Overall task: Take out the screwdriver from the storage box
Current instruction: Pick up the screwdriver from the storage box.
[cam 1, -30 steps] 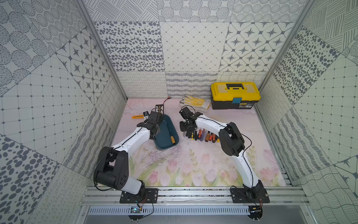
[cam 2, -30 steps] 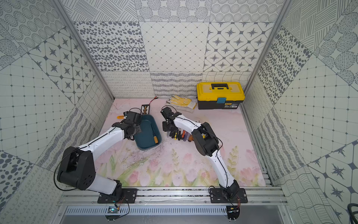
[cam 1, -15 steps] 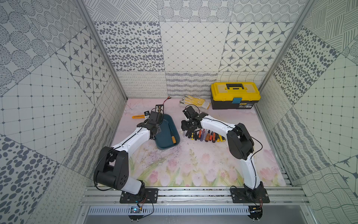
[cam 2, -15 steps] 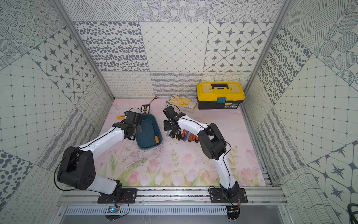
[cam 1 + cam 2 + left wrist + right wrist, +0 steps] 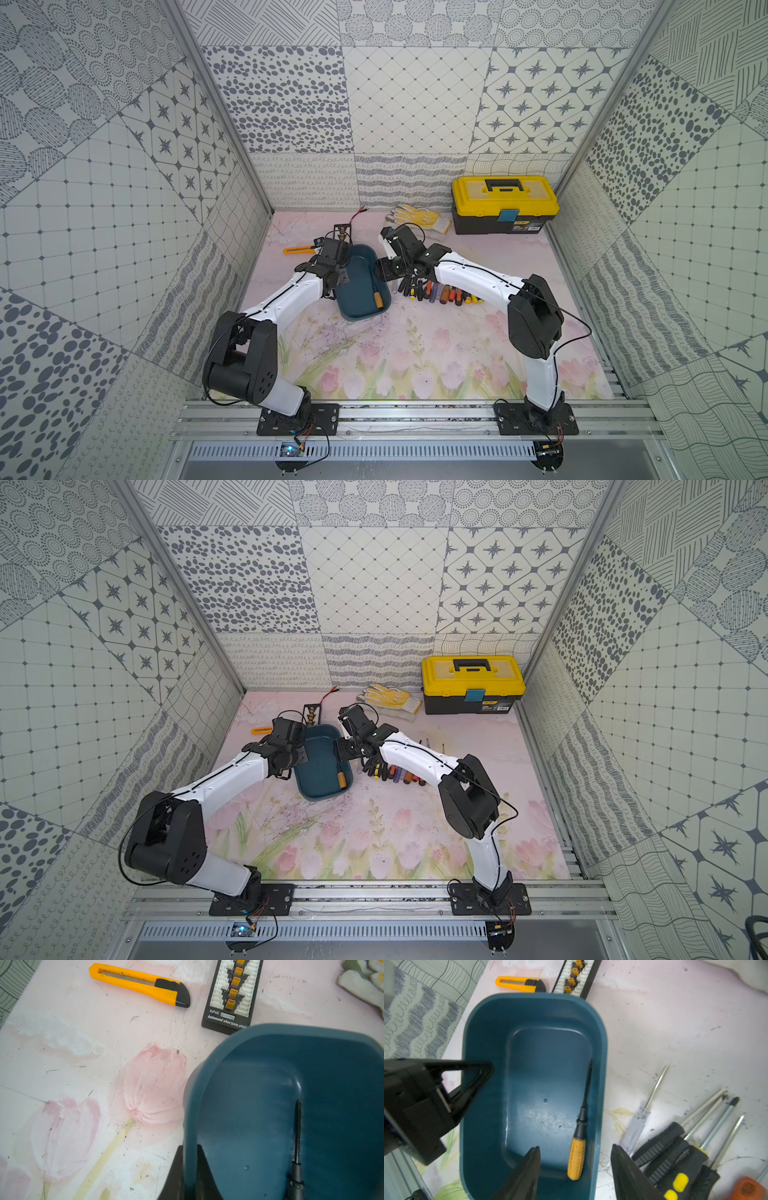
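**Desk:** What's on your screen, biggest first?

**Me:** I see the floral mat (image 5: 415, 357) covering the floor. At its upper right in both top views stands the yellow-lidded toolbox (image 5: 505, 203), lid down. The teal storage box (image 5: 358, 297) sits just left of centre, lidless, between my two arms.

**Desk:** And the claws?

**Me:** At the bottom middle of the left wrist view, my left claw (image 5: 190, 1153) is clamped on the storage box's wall, one finger inside and one outside. My right claw (image 5: 575, 1146) stands apart at the bottom of the right wrist view. One finger is over the box's floor and the other is outside its wall.

**Desk:** Smaller things?

**Me:** A row of loose screwdrivers (image 5: 436, 291) lies on the mat right of the box. The gloves (image 5: 417, 217) lie just left of the toolbox. The charging board (image 5: 230, 995) is just beside the box's rim, and the utility knife (image 5: 139, 982) is at upper left.

**Desk:** The screwdriver?

**Me:** The screwdriver (image 5: 577, 1157) has a yellow handle and a dark shaft. It lies flat inside the box along its right-hand wall, handle between my right claw's fingers. I cannot tell whether they reach its level.
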You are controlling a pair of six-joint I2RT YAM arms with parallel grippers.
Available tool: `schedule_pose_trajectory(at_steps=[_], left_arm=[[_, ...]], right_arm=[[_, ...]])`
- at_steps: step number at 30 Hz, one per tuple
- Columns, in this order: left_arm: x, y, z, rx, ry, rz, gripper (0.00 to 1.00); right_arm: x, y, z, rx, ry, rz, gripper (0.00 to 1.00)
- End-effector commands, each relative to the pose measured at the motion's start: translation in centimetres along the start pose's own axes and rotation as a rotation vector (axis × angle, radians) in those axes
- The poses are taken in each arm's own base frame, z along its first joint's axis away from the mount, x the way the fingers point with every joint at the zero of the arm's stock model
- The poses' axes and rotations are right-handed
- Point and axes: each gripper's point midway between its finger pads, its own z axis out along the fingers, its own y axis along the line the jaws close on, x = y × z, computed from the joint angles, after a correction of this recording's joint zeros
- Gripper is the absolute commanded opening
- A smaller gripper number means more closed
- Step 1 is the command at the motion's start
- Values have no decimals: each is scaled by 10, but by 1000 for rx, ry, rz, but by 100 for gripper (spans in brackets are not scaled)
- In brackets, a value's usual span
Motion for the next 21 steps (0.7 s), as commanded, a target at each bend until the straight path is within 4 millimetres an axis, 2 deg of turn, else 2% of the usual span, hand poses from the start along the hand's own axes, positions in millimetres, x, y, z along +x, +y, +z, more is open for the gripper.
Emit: schedule_pose_trajectory(at_steps=[1, 6, 15, 21], left_arm=[[-6, -13, 2, 66, -18, -4, 0], [-6, -14, 1, 69, -16, -3, 0], [-5, -12, 1, 63, -18, -2, 0], [-4, -13, 2, 64, -15, -4, 0]], right_arm=[[10, 12, 9, -6, 34, -26, 60], [27, 4, 31, 73, 99, -23, 60], [43, -9, 56, 156, 181, 1, 60], [53, -10, 77, 158, 221, 44, 59]])
